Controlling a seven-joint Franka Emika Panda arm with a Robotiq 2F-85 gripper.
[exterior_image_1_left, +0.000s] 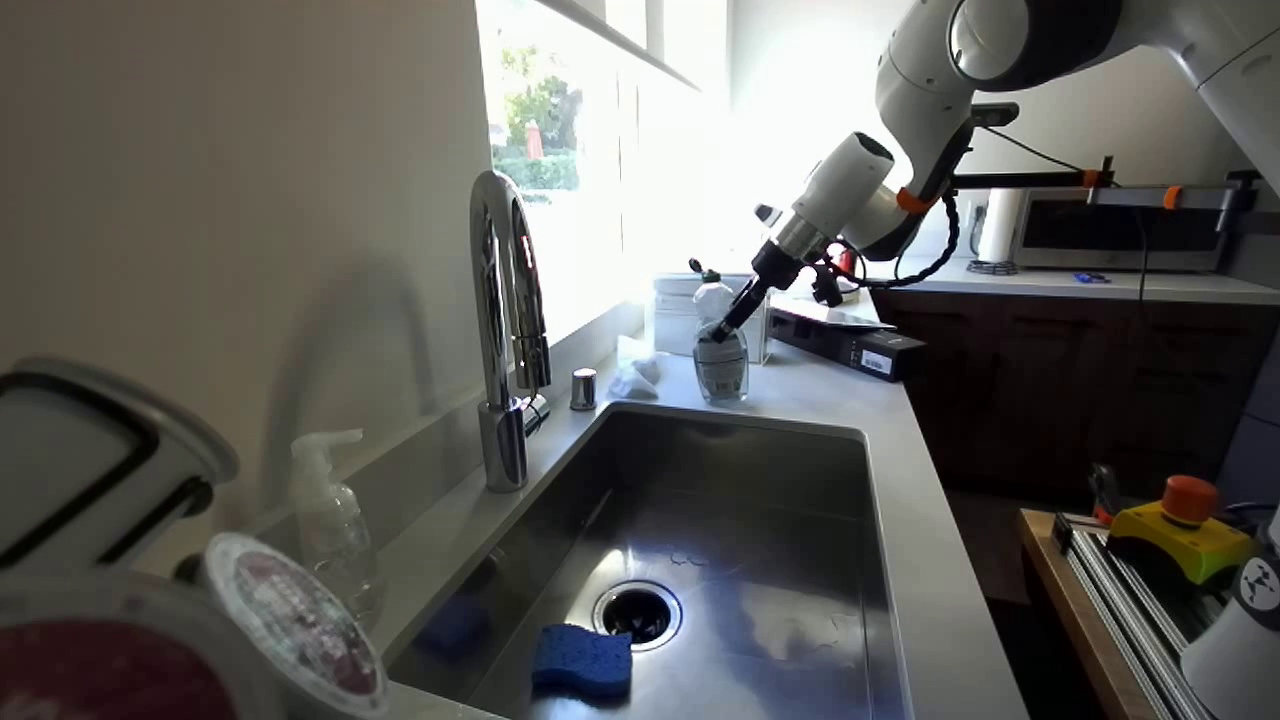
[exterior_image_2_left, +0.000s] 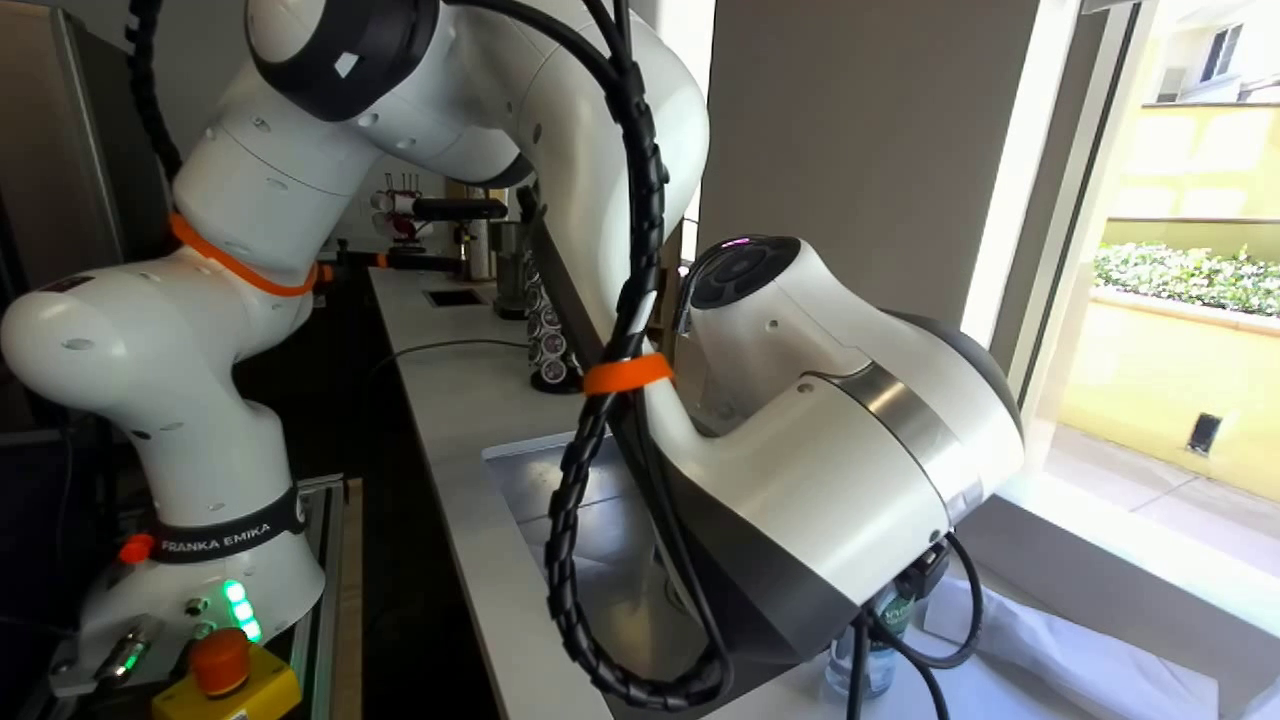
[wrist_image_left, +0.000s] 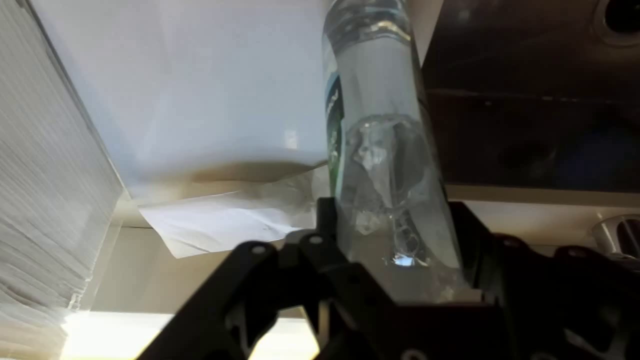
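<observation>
Daylight is flooding through the window (exterior_image_1_left: 585, 210), bleaching its surroundings, and the faucet (exterior_image_1_left: 489, 330) is throwing a curved shadow onto the dim wall (exterior_image_1_left: 250, 150). Glare is streaking the sink (exterior_image_1_left: 745, 555). In the wrist view, the fingers (wrist_image_left: 326, 217) are looking dark and blurred.

Legible: "FRANKA EMIKA", white capitals, on the dark band (exterior_image_2_left: 230, 535) of the robot base (exterior_image_2_left: 285, 590), in an exterior view. A round emblem (exterior_image_1_left: 1259, 583) marks that base in an exterior view. The clear bottle (wrist_image_left: 375, 75), at the far rim of the sink (exterior_image_1_left: 740, 450), carries a label (wrist_image_left: 334, 120) with pale lettering on dark green; wording not legible with certainty. The black box (exterior_image_1_left: 815, 337), at the right edge of the worktop (exterior_image_1_left: 930, 560) in an exterior view, bears a white sticker (exterior_image_1_left: 876, 362) with a barcode-like pattern; characters too small to read. Print on the round disc (exterior_image_1_left: 295, 625) off the sink's near-left corner is blurred.
</observation>
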